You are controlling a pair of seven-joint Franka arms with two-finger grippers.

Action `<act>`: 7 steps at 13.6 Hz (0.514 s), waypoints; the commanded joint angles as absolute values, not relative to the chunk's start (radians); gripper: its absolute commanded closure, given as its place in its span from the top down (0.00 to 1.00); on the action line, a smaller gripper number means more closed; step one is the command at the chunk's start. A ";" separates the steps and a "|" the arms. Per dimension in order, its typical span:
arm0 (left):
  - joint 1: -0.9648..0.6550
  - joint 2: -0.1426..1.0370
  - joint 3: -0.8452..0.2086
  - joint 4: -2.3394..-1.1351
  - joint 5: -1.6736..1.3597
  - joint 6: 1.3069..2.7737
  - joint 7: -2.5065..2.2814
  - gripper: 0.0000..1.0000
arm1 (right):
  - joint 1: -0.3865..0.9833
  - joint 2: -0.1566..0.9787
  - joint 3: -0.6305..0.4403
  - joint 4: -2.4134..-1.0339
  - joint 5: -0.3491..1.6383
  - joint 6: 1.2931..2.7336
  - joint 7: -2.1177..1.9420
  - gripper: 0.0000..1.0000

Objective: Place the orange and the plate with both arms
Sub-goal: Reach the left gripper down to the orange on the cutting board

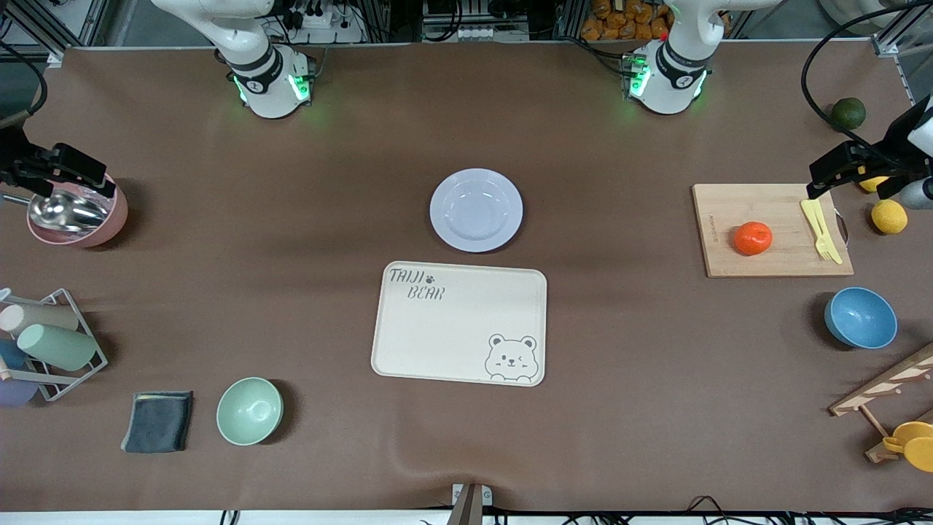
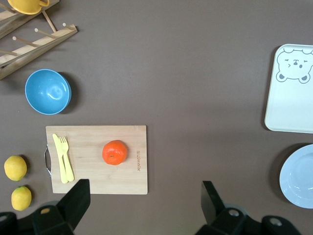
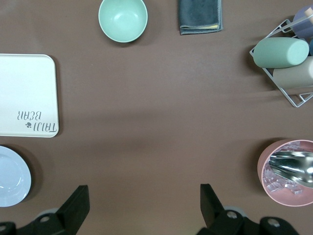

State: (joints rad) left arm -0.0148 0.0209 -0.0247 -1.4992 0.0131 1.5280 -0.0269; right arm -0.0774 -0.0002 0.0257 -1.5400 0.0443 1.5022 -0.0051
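The pale lavender plate (image 1: 476, 210) lies on the brown table just farther from the front camera than the cream bear tray (image 1: 459, 322), and its edge shows in both wrist views (image 2: 299, 177) (image 3: 12, 177). The orange (image 1: 753, 238) (image 2: 115, 152) rests on a wooden cutting board (image 1: 773, 230) toward the left arm's end. My left gripper (image 1: 838, 169) (image 2: 144, 196) hangs open and empty over that board's edge. My right gripper (image 1: 69, 169) (image 3: 144, 198) hangs open and empty over the right arm's end, by a pink bowl (image 1: 76, 215).
A yellow fork (image 1: 821, 230) lies on the board; lemons (image 1: 889, 216), a dark green fruit (image 1: 848, 112), a blue bowl (image 1: 861, 317) and a wooden rack (image 1: 885, 394) stand around it. A mint-green bowl (image 1: 249, 410), grey cloth (image 1: 158, 421) and cup rack (image 1: 44, 343) sit at the right arm's end.
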 commanded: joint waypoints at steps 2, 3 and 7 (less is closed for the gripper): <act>-0.009 0.006 -0.026 -1.503 0.009 1.508 -0.032 1.00 | -0.066 -0.002 0.026 -1.539 0.025 1.513 0.005 1.00; -0.009 0.017 -0.022 -1.500 0.011 1.508 -0.031 1.00 | -0.067 -0.002 0.028 -1.545 0.026 1.523 0.005 1.00; 0.031 0.049 -0.018 -1.575 0.012 1.529 -0.026 1.00 | -0.067 -0.002 0.023 -1.555 0.026 1.539 0.005 1.00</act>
